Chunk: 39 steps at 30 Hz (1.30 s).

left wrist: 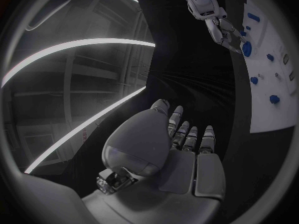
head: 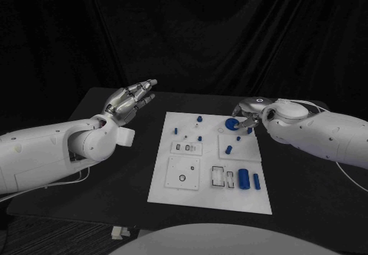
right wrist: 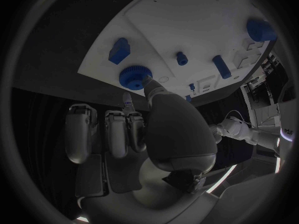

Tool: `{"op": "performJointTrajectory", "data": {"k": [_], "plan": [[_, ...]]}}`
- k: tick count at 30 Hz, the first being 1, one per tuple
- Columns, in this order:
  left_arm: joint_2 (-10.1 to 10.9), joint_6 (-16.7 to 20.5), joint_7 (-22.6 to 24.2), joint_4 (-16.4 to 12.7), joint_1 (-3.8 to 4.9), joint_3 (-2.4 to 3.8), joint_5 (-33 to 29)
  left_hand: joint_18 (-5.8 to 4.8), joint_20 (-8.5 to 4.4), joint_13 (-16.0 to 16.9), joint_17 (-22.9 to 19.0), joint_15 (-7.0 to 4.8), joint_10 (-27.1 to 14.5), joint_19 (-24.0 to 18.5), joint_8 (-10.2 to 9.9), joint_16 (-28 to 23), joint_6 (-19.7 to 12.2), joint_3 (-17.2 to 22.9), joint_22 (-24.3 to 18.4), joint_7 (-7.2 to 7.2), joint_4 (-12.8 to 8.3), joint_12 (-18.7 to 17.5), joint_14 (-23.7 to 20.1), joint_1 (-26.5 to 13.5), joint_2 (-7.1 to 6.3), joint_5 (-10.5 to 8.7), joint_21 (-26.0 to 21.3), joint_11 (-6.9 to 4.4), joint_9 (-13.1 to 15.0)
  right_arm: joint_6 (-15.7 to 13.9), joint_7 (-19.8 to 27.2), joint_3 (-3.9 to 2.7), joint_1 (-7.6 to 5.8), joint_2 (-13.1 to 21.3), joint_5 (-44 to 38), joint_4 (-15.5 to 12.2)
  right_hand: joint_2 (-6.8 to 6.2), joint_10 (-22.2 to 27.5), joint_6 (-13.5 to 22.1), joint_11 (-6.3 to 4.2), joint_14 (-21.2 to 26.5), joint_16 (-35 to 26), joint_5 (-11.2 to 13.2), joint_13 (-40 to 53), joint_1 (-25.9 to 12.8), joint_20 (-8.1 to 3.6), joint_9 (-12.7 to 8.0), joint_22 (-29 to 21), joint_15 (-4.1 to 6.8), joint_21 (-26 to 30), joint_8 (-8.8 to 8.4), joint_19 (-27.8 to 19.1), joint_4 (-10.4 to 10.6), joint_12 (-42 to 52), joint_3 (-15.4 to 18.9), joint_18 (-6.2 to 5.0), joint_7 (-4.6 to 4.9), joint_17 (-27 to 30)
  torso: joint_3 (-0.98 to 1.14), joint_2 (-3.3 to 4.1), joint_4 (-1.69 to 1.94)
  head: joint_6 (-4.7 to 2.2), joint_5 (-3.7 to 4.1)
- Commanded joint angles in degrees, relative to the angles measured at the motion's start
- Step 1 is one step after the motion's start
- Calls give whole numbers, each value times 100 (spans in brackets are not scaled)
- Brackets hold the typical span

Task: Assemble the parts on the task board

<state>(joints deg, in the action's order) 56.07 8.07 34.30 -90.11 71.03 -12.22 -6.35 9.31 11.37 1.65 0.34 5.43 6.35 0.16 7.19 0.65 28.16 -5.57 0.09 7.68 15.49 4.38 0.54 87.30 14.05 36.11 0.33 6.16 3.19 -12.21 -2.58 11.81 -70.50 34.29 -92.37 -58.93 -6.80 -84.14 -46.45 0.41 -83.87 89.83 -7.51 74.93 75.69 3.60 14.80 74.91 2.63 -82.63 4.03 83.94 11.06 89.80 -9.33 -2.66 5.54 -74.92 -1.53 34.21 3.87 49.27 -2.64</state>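
Note:
The white task board [head: 201, 183] lies in the middle of the black table. At its far right corner sits a blue knurled disc [head: 231, 123] [right wrist: 133, 76]. My right hand [head: 247, 114] [right wrist: 156, 119] reaches it from the right; its thumb tip and one fingertip [right wrist: 126, 100] pinch the disc's rim while the other fingers stay curled back. My left hand [head: 132, 98] [left wrist: 181, 139] hovers above the table, left of the board's far end, fingers stretched out and holding nothing. The left wrist view shows the right hand [left wrist: 218, 27] at the disc [left wrist: 246, 48].
Small blue pegs [head: 198, 118] [head: 228, 149] stand on the board's far half. Two blue cylinders [head: 243, 179] [head: 256, 181] lie at its near right beside black-outlined slots [head: 220, 176]. A blue block [right wrist: 118, 51] sits close to the disc.

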Motion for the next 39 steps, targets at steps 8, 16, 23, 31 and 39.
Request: {"op": "performJointTrajectory", "data": {"k": [8,16,23,31,39], "plan": [[-14,-75,111,-5,11,6,7,63,41,10,5,45,27,-6,27,22,32,37,-1,11,9,36,-7,59,11,28,-25,24,6,97,80,-3,35,-21,-43,2,14,-586,-225,48,-613,17,-16,1507,-24,64,55,1103,-45,8,125,-4,12,20,14,39,31,-1508,-1,1,6,30,10],[-28,-95,97,2,11,6,7,63,41,10,5,45,27,-6,27,22,32,37,-1,11,9,36,-7,59,11,28,-25,24,6,132,146,-4,50,-87,-43,86,77,-586,-323,36,-613,17,-1202,1507,61,59,165,1092,-35,93,176,-53,-105,20,-107,21,14,-1508,0,-1,1,44,14],[-29,-111,77,4,11,6,7,63,43,11,6,47,28,-5,30,25,40,43,-1,14,10,40,-6,61,9,30,-24,27,7,191,191,-4,63,-132,-43,146,46,-586,-385,35,-613,17,-2017,1507,102,55,208,1086,-33,156,182,-87,-215,20,-318,8,20,-1508,-1,-1,-2,61,14],[-40,-139,59,7,11,6,7,62,49,11,7,53,30,-2,33,30,40,57,1,21,10,48,-4,67,8,37,-22,35,7,255,227,-4,70,-143,-43,146,18,-586,-616,24,-613,17,-2328,1507,168,47,338,1097,-24,179,315,-89,-380,20,-551,5,10,-1508,3,0,1,70,13],[-41,-155,44,10,11,6,7,60,64,12,13,69,29,-2,43,47,41,120,1,31,-19,73,5,110,-14,81,-22,48,6,258,248,-4,71,-128,-43,108,7,-586,-737,19,-613,17,-2275,1507,127,40,512,1107,-16,187,480,-85,-465,20,-587,6,5,-1508,-2,-2,0,69,16]]}}
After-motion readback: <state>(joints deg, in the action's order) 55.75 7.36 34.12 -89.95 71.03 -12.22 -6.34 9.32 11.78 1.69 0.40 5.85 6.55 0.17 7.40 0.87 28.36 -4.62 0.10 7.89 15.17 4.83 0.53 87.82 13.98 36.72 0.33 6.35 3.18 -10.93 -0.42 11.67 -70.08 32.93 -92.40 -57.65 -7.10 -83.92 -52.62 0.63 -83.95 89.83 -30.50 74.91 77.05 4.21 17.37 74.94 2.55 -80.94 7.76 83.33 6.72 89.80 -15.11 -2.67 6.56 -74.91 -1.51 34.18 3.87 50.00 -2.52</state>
